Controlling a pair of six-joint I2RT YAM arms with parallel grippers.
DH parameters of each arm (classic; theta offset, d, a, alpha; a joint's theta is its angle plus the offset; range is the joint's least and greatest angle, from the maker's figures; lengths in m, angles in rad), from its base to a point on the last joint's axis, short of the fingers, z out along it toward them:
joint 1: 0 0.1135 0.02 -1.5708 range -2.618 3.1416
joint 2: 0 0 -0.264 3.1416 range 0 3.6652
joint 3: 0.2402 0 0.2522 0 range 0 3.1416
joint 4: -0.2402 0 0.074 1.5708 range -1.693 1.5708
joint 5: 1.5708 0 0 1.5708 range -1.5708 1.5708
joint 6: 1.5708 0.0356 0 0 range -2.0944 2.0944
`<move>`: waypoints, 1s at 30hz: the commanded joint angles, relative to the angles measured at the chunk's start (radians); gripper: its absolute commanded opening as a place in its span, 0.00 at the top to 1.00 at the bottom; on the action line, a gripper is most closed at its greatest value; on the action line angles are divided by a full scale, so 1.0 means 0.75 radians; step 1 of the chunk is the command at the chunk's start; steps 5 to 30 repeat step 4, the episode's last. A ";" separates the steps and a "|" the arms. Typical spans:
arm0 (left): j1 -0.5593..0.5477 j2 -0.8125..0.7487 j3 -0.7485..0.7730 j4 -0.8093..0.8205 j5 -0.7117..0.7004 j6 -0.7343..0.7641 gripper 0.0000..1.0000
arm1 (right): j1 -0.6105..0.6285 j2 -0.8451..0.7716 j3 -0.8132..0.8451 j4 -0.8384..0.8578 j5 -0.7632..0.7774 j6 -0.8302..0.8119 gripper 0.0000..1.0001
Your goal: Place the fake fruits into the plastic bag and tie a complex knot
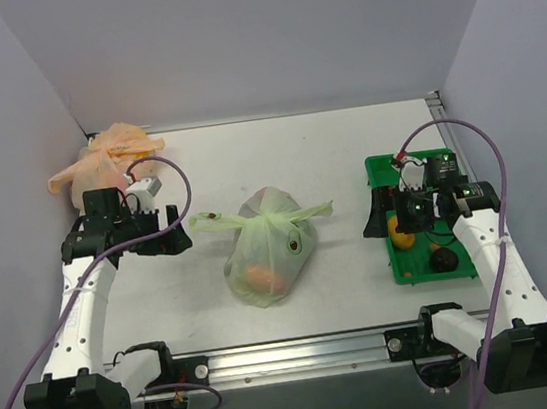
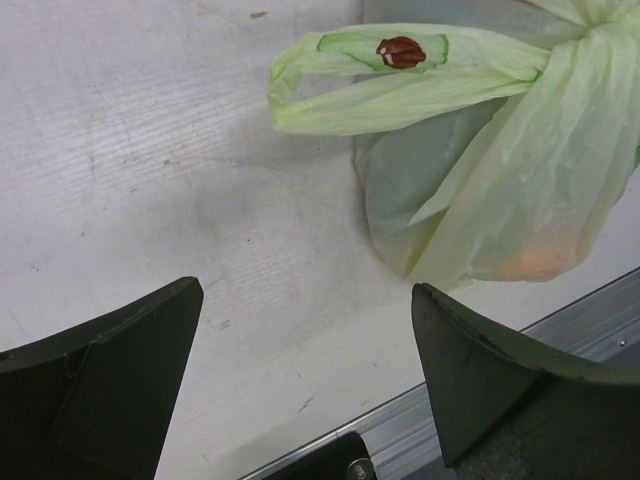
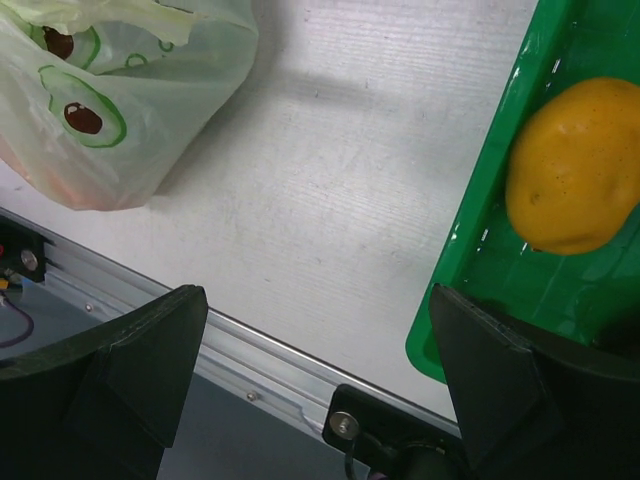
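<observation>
At far left, a peach-orange bag [image 1: 106, 158] lies crumpled. Left gripper [image 2: 305, 390]: jaws spread, empty, just left of the plastic bag [image 1: 268, 251]. Bag at table centre: pale green, translucent, handles knotted, avocado prints, orange fruit [image 1: 263, 278] showing through. Right gripper [image 3: 315, 390]: jaws spread, empty, over the left edge of the green tray [image 1: 381, 165]. Tray holds a yellow fruit [image 3: 570, 165] and a dark fruit [image 1: 444, 260].

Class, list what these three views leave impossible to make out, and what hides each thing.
- Top view: what fills the plastic bag; only an orange blur shows through.
- Top view: middle of the green tray, under the right arm.
- Right wrist view: most of the tray, cut off by the frame edge.
- Top view: near side of the peach-orange bag, behind the left arm.
</observation>
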 commanded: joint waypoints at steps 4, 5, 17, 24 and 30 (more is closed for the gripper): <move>0.006 -0.041 -0.019 0.069 -0.069 -0.016 0.03 | -0.004 -0.034 -0.013 0.023 -0.059 0.040 0.00; 0.006 -0.041 -0.019 0.069 -0.069 -0.016 0.03 | -0.004 -0.034 -0.013 0.023 -0.059 0.040 0.00; 0.006 -0.041 -0.019 0.069 -0.069 -0.016 0.03 | -0.004 -0.034 -0.013 0.023 -0.059 0.040 0.00; 0.006 -0.041 -0.019 0.069 -0.069 -0.016 0.03 | -0.004 -0.034 -0.013 0.023 -0.059 0.040 0.00; 0.006 -0.041 -0.019 0.069 -0.069 -0.016 0.03 | -0.004 -0.034 -0.013 0.023 -0.059 0.040 0.00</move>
